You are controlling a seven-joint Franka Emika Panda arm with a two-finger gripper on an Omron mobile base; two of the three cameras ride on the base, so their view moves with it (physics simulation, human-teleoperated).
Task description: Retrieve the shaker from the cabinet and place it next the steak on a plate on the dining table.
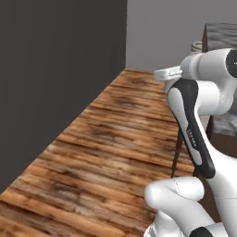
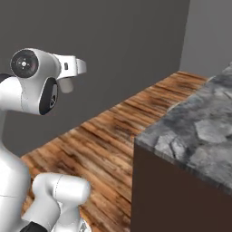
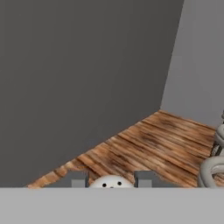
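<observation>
In the hand view the shaker (image 3: 111, 183) shows as a pale rounded top with small dark holes, sitting between my two dark fingertips (image 3: 78, 179). My gripper (image 3: 111, 180) is shut on it. The hand (image 2: 72, 67) is held high and points toward a dark wall. A corner of the dining table (image 2: 199, 131), with its grey marbled top and dark brown base, fills the right of the right base view. It appears again behind the arm as the dining table (image 1: 223, 32). The plate, the steak and the cabinet are out of view.
A dark grey wall (image 1: 60, 78) runs along the left and meets a lighter grey wall (image 3: 199, 57) at a corner ahead. Wooden plank floor (image 1: 115, 139) lies open between wall and table. Curved stool frames (image 3: 213, 166) stand at the right edge of the hand view.
</observation>
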